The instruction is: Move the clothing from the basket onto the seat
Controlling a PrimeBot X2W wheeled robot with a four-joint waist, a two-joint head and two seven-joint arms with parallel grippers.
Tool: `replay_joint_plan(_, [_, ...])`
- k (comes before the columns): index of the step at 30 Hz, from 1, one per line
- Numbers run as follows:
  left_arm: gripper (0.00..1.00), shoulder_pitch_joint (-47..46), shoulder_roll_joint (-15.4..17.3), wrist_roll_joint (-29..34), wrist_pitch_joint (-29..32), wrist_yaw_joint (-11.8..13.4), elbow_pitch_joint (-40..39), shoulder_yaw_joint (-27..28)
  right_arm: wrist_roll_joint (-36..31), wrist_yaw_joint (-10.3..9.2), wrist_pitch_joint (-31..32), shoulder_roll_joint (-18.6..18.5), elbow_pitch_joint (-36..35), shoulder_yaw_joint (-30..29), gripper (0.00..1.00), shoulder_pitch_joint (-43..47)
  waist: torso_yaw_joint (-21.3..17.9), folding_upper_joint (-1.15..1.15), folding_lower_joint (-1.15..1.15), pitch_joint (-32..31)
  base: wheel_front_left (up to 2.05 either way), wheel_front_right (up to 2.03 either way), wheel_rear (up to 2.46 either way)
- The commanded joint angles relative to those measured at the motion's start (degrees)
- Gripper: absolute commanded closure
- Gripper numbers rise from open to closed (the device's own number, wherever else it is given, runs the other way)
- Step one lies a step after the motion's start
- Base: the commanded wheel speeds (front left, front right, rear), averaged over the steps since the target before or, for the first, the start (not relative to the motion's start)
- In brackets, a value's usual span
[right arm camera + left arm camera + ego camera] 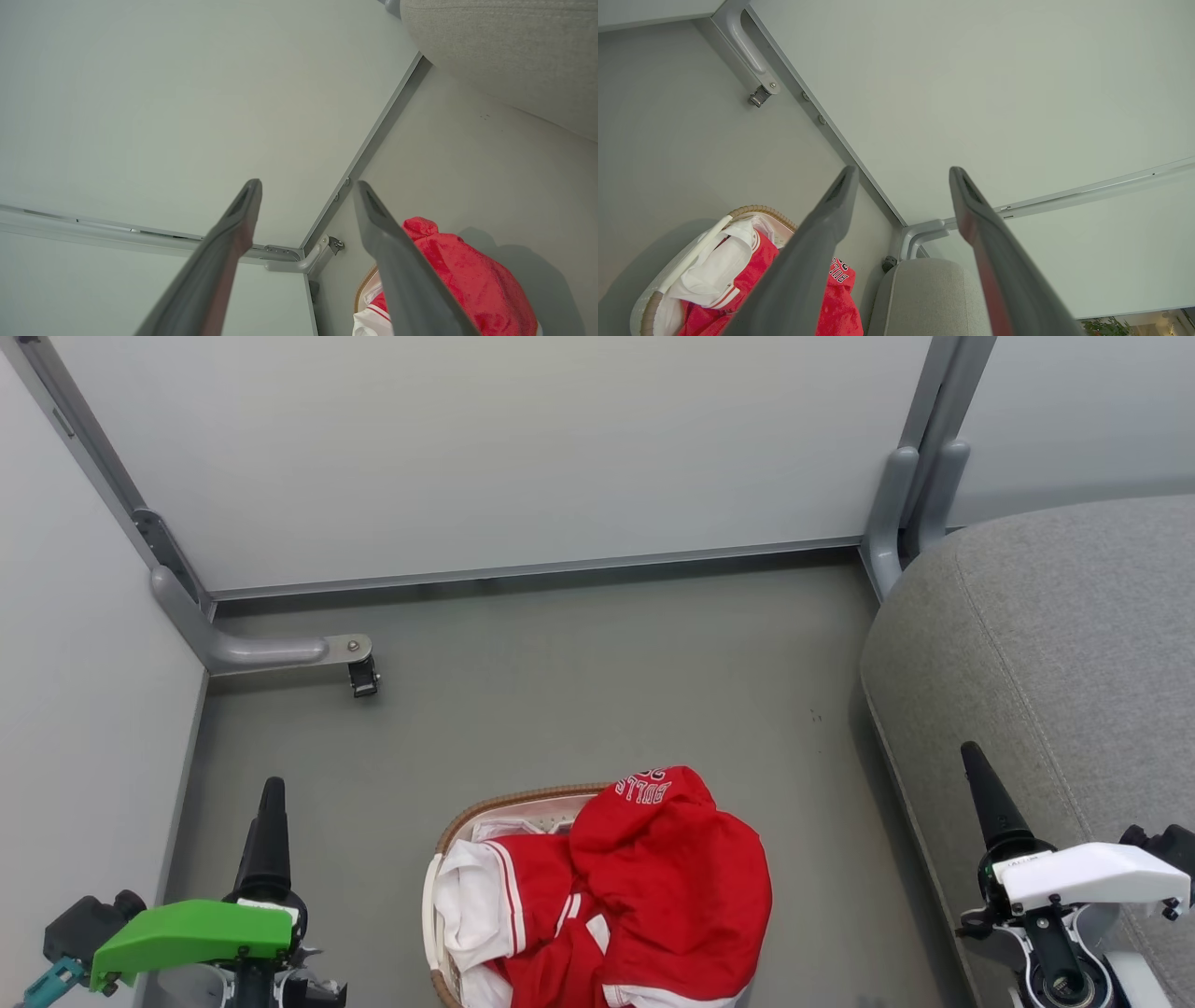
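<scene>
Left gripper (901,173): fingers spread wide, nothing between them, touching nothing.
Right gripper (307,185): fingers spread wide, empty, beside the seat (1055,644).
Clothing (653,887): red heap piled in the basket (495,800), spilling over its right rim.
Basket: on the floor (579,691), between the two grippers.
Seat: right of the basket, apart from it.

I worked in what looked like a partitioned test bay staged as a home corner: pale panels (485,457) on grey metal feet (271,651) closed off the grey floor (579,691) ahead of my left gripper (901,171), and a sofa-like seat (1074,644) lay beside my right gripper (306,183).
</scene>
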Motion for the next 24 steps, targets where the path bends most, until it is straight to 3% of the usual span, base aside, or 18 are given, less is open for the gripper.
replay_joint_plan(1, [0.00,-1.5,0.8,2.9,-0.6,-0.2,-0.8,-0.2,-2.1,0.02,-0.7,-0.8,-1.2,0.5,0.00,-1.8,0.0,0.00,0.00,0.0,0.00,0.00,0.00])
replay_joint_plan(24, [0.00,-2.0,1.7,25.5,-5.3,0.6,1.1,-3.8,-22.6,0.02,-5.4,-2.7,1.3,4.8,0.00,-3.2,0.2,0.00,0.00,0.3,0.00,0.00,0.00])
